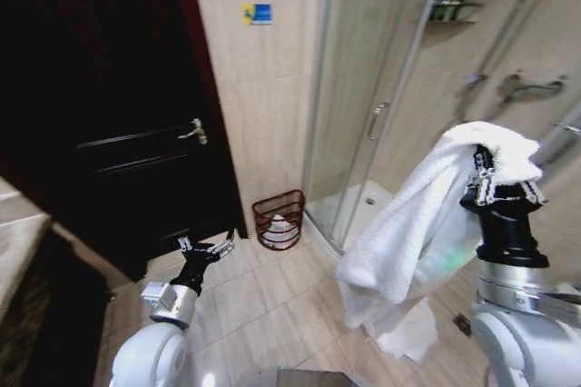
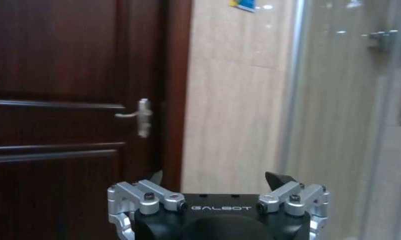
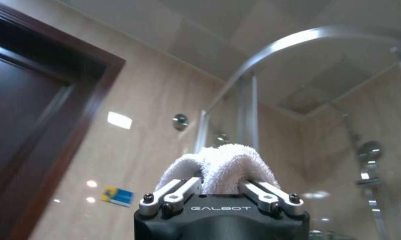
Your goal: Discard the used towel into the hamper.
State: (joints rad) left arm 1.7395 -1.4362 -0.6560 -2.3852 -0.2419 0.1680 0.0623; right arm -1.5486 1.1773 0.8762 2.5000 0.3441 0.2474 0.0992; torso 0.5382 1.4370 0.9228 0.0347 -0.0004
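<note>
A large white towel (image 1: 408, 233) hangs from my right gripper (image 1: 504, 169), which is raised at the right and shut on the towel's top fold; the cloth drapes down almost to the floor. In the right wrist view the towel (image 3: 220, 165) bulges between the closed fingers of that gripper (image 3: 220, 187). The hamper (image 1: 279, 219), a small dark reddish-brown wire basket with something white inside, stands on the floor against the wall between the door and the shower. My left gripper (image 1: 207, 246) is held low at the left, open and empty, with its fingertips (image 2: 278, 178) spread apart.
A dark wooden door (image 1: 118, 114) with a metal handle (image 1: 193, 132) stands at the left. A curved glass shower enclosure (image 1: 381, 87) fills the right, its raised base beside the hamper. A beige tiled floor (image 1: 263, 296) lies ahead. A counter edge (image 1: 18, 233) is at the far left.
</note>
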